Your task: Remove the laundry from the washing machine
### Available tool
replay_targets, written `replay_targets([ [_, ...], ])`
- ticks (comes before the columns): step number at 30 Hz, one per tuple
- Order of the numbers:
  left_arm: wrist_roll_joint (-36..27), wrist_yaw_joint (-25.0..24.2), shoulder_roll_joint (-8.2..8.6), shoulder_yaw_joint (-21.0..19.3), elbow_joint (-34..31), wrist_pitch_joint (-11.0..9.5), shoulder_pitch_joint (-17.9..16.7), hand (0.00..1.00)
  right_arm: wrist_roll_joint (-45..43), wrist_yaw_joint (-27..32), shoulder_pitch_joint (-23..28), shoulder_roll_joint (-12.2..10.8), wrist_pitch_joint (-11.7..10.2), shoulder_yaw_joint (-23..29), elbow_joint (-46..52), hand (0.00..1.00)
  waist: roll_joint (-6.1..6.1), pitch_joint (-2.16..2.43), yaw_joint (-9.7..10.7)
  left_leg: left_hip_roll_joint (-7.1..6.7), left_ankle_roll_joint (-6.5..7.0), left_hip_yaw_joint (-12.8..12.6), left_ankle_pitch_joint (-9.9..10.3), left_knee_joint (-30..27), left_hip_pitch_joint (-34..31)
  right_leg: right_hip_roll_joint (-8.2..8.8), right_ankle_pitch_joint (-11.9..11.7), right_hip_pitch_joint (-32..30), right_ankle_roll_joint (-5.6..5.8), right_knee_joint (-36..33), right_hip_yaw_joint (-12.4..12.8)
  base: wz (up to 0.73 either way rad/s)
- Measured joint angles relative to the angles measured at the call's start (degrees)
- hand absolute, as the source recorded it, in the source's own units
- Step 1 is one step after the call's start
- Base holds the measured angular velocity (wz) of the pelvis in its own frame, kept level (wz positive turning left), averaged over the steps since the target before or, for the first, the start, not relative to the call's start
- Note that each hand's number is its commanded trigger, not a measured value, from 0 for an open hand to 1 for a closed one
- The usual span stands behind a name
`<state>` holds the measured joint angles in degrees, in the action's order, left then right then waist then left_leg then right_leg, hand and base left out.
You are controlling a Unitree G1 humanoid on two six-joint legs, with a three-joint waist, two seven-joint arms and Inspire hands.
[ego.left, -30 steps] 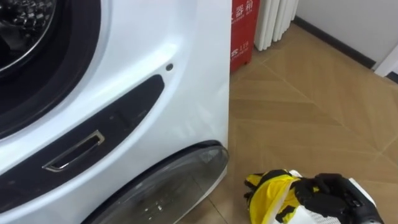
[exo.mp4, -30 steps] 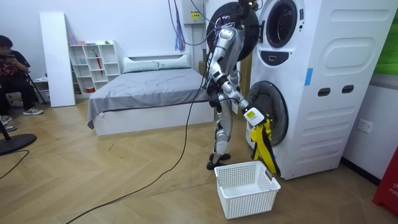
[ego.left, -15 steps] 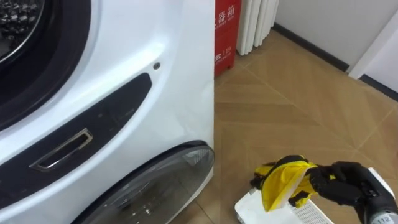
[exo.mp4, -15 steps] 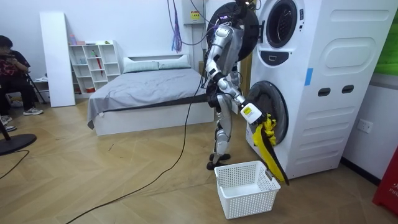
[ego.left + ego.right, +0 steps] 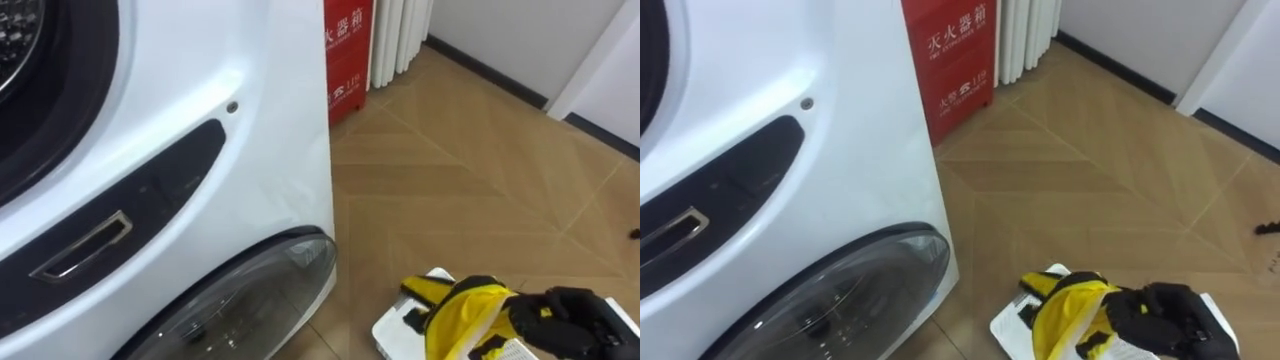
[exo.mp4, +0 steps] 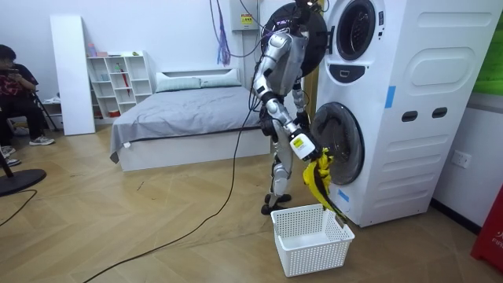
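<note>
My right hand [image 5: 566, 316] [image 5: 1167, 309] is shut on a yellow and black garment [image 5: 461, 311] [image 5: 1061, 318]. The garment hangs from it over the white laundry basket [image 5: 393, 326] [image 6: 310, 236] on the floor. In the room view I stand facing the stacked white washing machines [image 6: 393, 102], with the right hand [image 6: 302, 148] held out low and the garment [image 6: 318, 179] dangling to the basket's rim. The upper machine's front [image 5: 200, 100] rises close on my left, above the lower machine's round glass door [image 5: 250, 300].
A red box [image 5: 346, 55] and a white radiator [image 5: 400, 35] stand against the wall past the machines' corner. Wooden floor spreads to the right. Behind me are a bed [image 6: 189, 110], a white shelf [image 6: 118, 79] and a seated person [image 6: 16, 86].
My right hand has swung the garment away from the lower door, toward the room view's left, so it now hangs over the basket. The head camera has shifted right.
</note>
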<state>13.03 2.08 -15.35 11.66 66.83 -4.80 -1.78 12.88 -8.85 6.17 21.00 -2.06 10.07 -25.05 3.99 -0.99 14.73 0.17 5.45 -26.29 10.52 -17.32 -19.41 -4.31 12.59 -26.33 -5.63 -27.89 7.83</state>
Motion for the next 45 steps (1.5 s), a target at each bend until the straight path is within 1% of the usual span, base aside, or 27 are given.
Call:
replay_targets([
  [3,0.02,0.12,-0.03,0.51,0.47,-0.49,0.01,0.0,-0.01,-0.13,0.86,0.0,-0.04,-0.05,-2.47,1.0,0.1,0.01,0.13,0.0,0.11,-0.13,0.07,-0.01,-0.08,0.0,0.0,-0.13,0.0,-0.09,0.04,0.0],
  [4,0.03,0.09,0.01,0.89,0.76,-0.54,0.01,0.0,-0.09,-0.2,0.8,0.0,-0.04,-0.14,-3.55,1.0,0.45,0.13,-0.05,0.02,0.17,-0.11,0.11,-0.13,-0.35,0.0,-0.01,-0.37,0.02,-0.07,0.06,0.0],
  [5,0.03,0.08,0.01,1.17,0.82,-0.54,0.0,0.0,-0.13,-0.14,0.91,0.0,-0.04,-0.27,-3.76,0.02,0.65,0.24,-0.08,0.02,0.21,-0.11,0.15,-0.18,-0.55,0.0,-0.01,-0.58,0.03,-0.11,0.1,0.0],
  [6,0.03,0.07,0.01,1.77,0.88,-0.51,0.0,0.0,-0.2,-0.22,1.07,0.0,-0.04,-0.56,-3.96,0.0,1.06,0.36,-0.13,0.01,0.24,-0.12,0.16,-0.26,-0.9,0.01,-0.04,-0.9,0.08,-0.17,0.16,-0.04],
  [9,0.03,0.07,0.07,2.22,0.88,-0.49,0.05,0.0,-0.2,-1.31,0.98,0.01,-0.04,-2.1,-5.28,0.0,1.52,0.32,-0.58,-0.01,0.24,-0.17,0.16,-0.32,-0.87,0.0,-0.04,-1.01,0.08,-0.38,0.32,-0.01],
  [13,0.01,0.07,0.23,2.83,1.7,-0.35,0.17,0.0,-0.29,-2.11,0.82,0.01,-0.04,-2.71,-5.43,0.0,2.18,0.24,-1.19,-0.12,0.24,-0.08,0.15,-0.29,-1.19,0.02,0.04,-1.65,0.12,-1.03,0.31,0.0],
  [19,0.01,-0.11,0.23,3.31,2.2,0.64,0.22,0.0,-0.22,-2.16,0.39,0.2,-0.04,-2.75,-5.12,0.0,2.14,0.22,-1.1,-0.07,0.25,-0.01,0.15,-1.25,-2.66,0.13,0.22,-3.15,0.08,-1.98,0.19,0.01],
  [23,0.02,-0.13,0.26,3.33,2.22,0.79,0.21,0.0,-0.22,-2.18,0.4,0.21,-0.04,-2.9,-5.13,0.0,2.12,0.21,-1.13,0.01,0.25,0.0,0.15,-1.65,-3.38,0.16,0.23,-3.8,0.07,-2.19,0.12,0.0],
  [28,0.02,-0.09,0.26,3.35,2.23,0.9,0.23,0.0,-0.21,-2.3,0.23,0.39,-0.04,-4.36,-5.13,0.0,2.06,0.16,-1.11,0.01,0.25,0.07,0.15,-1.67,-3.39,0.18,0.3,-3.78,0.01,-2.17,0.04,0.0],
  [38,-0.03,-0.08,0.29,3.44,2.22,1.1,0.2,0.0,0.69,-2.21,0.0,0.39,-0.06,-4.38,-5.12,0.0,2.03,0.14,-1.23,0.04,0.24,0.11,0.15,-1.64,-3.51,0.2,0.36,-3.84,-0.03,-2.01,-0.05,0.0],
  [41,-0.11,-0.08,0.29,3.65,2.22,1.08,0.2,0.0,0.72,-2.08,-0.43,0.39,-0.21,-4.38,-5.12,0.0,2.02,0.14,-1.24,0.02,0.24,0.1,0.15,-1.54,-3.51,0.2,0.36,-3.87,-0.03,-2.01,-0.05,0.0],
  [45,-0.03,-0.08,0.29,4.06,2.24,0.99,0.18,0.0,0.8,-2.18,-0.55,0.39,-1.2,-4.34,-5.12,0.0,2.03,0.15,-1.38,-0.02,0.24,0.17,0.14,-1.35,-3.32,0.2,0.36,-3.69,-0.04,-1.94,-0.14,0.0],
])
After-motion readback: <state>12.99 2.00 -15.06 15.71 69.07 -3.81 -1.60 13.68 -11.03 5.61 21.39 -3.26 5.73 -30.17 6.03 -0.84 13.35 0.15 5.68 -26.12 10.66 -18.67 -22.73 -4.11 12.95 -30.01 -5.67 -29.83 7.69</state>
